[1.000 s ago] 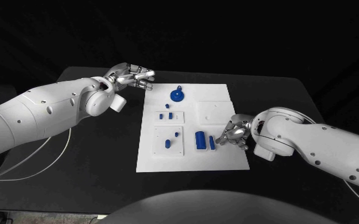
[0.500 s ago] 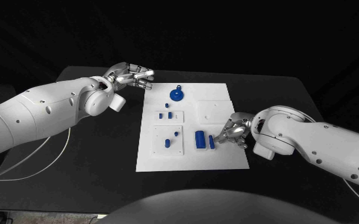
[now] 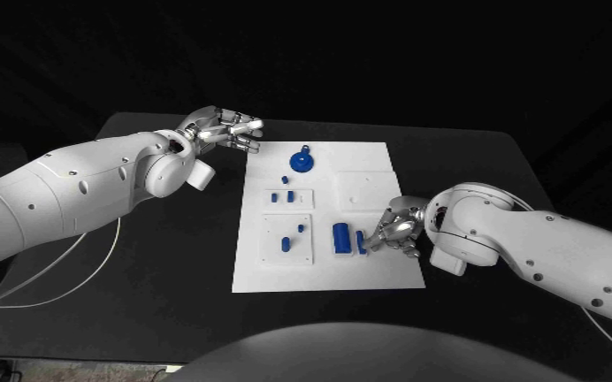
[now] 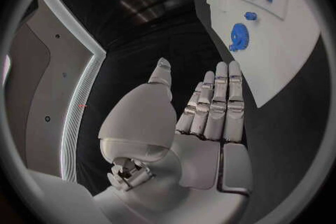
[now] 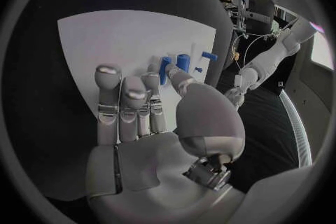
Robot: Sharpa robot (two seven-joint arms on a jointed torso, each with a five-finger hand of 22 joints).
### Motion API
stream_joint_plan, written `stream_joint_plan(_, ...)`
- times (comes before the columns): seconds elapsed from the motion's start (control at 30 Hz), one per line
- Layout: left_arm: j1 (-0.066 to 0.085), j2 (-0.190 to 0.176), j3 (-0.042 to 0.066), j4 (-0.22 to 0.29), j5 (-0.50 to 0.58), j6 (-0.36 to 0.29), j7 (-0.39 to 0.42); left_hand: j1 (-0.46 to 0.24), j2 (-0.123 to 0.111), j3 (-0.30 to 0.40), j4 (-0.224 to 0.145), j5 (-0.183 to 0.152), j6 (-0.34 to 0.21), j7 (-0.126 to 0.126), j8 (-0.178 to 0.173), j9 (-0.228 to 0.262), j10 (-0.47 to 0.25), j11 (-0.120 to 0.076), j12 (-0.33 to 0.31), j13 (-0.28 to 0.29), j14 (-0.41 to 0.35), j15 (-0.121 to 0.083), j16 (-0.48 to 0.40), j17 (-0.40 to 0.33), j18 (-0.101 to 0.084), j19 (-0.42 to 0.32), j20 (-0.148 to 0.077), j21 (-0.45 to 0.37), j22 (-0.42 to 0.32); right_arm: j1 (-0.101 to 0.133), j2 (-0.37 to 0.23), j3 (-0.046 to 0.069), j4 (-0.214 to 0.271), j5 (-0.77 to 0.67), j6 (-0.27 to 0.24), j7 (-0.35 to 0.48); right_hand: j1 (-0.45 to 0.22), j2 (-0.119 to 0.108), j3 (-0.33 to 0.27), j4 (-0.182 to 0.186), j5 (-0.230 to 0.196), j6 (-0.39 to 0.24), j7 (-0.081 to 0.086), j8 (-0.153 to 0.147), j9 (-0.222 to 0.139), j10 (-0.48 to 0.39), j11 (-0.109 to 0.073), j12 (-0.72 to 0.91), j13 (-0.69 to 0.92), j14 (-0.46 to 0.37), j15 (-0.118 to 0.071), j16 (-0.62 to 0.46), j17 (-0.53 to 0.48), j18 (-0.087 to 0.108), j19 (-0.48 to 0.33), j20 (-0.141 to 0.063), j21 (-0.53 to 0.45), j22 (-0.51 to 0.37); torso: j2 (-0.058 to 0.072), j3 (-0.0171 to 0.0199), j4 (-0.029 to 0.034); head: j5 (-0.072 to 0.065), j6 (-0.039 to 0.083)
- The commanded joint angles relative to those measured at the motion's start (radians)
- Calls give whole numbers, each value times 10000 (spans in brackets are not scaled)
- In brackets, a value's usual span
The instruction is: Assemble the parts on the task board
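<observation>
Right hand [image 3: 398,227] shifted slightly leftward over the task board [image 3: 370,276] toward the slim blue part [image 3: 361,241], thumb near it, grasping nothing. Left hand [image 3: 225,130] unchanged beyond the board's far-left corner, fingers loosely spread, empty. Clearer from the right wrist: thumb tip beside the upright blue pieces [image 5: 175,63].

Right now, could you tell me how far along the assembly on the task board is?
Early, it seems. Several blue parts, such as the gear-like piece and the large cylinder, lie apart on the task board; I cannot tell whether any is seated. The right hand reaches for the slim blue piece beside that cylinder. The left hand hovers open off the board.
</observation>
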Motion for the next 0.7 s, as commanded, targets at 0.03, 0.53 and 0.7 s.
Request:
stream_joint_plan(0.03, -12, 21, 6, 10, -8, 104, 73, 19, 61, -3, -7, 30, 14, -12, -59, -12, -61, 13, 9, 12, -66, 3, -6, 16, 19, -21, 46, -46, -5, -40, 41, -10, -23, -128, 407, -132, 11, 71, 6, -22, -74, 86, 11, 18, 15, 88, -12, -53, -11, 11, -29, 37, -17, -57, 519, -47, -59, 696, 2, 3, 0, 13, 0)
stream_joint_plan(0.53, -13, 12, 4, 21, -15, 102, 67, 19, 61, -3, -7, 30, 14, -12, -59, -12, -61, 13, 9, 12, -66, 3, -6, 16, 19, -21, 46, -46, -5, -75, 305, -23, -444, -294, 323, -195, -26, 192, 169, 77, -283, 132, -19, 24, 109, 171, -34, 22, 57, 21, -37, 75, 2, -80, 525, -57, -10, 709, 9, 17, -6, 34, 17)
stream_joint_plan(0.7, -13, 11, 4, 25, -16, 99, 67, 19, 61, -3, -7, 30, 14, -12, -59, -12, -61, 13, 9, 12, -66, 3, -6, 16, 19, -21, 46, -46, -5, -88, 337, -32, -503, -334, 291, -172, -11, 214, 202, 57, -288, 131, -21, 20, 118, 176, -36, 27, 65, 19, -38, 70, -2, -82, 522, -59, -25, 705, -2, 11, -13, 41, 30)
